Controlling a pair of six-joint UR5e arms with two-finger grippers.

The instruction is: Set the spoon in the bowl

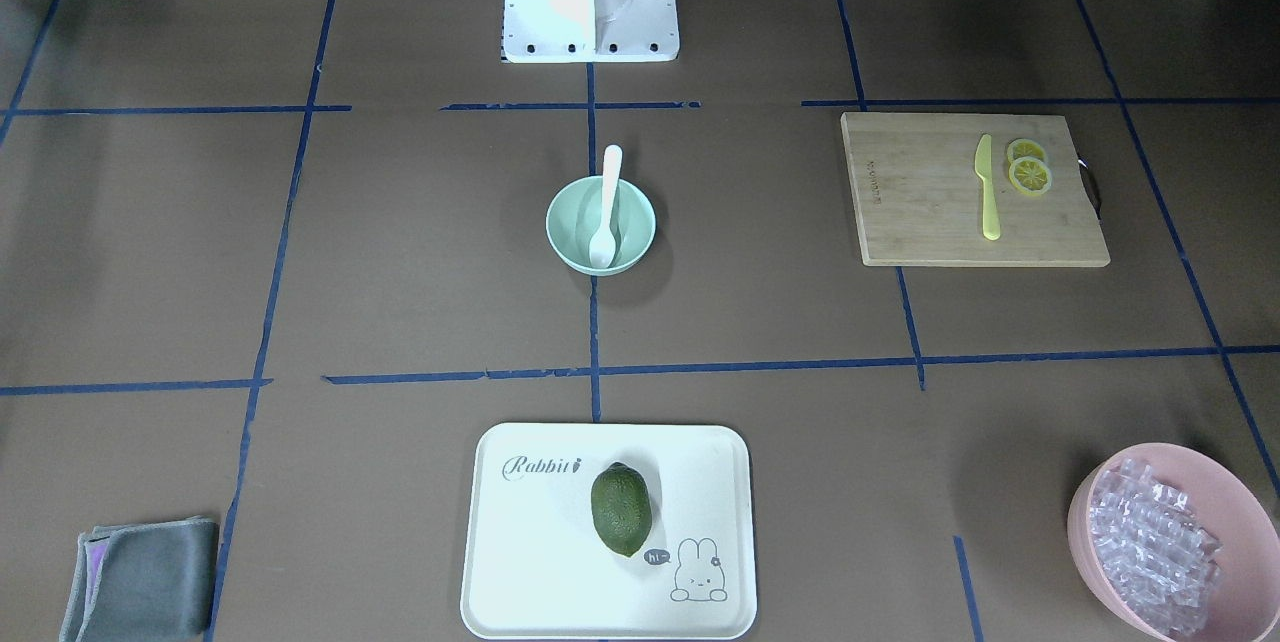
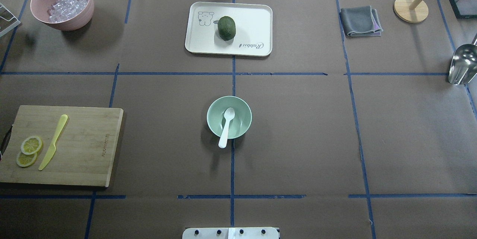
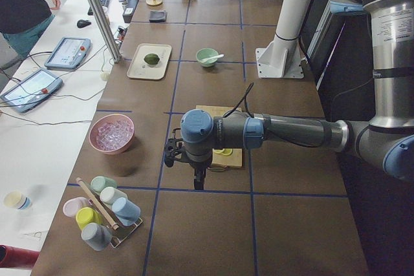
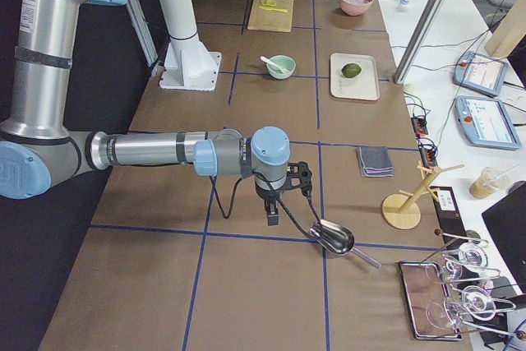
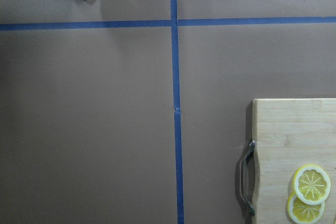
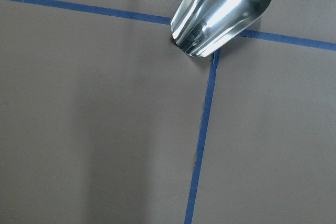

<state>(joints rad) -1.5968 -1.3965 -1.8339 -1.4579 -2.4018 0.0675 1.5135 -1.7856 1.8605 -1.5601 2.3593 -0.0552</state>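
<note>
brown table (image 2: 298,138), blue tape grid (image 2: 231,172), white desk (image 3: 26,159)

Bare worktop (image 2: 298,131) rings the bowl (image 2: 242,120) on every side; only the spoon (image 2: 226,127) handle juts over its rim toward the robot base (image 2: 231,233). The nearest obstacles stand well apart: cutting board (image 2: 85,138) at the left, tray (image 2: 253,19) beyond carrying an avocado (image 2: 226,28), pink bowl (image 2: 70,21) far left, cloth (image 2: 359,21) and metal scoop (image 2: 462,64) far right.

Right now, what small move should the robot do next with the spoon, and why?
Probably none, I think: the white spoon already lies in the mint-green bowl, with its scoop inside and its handle leaning over the rim. The task looks done, so reaching in would only risk disturbing it.
</note>
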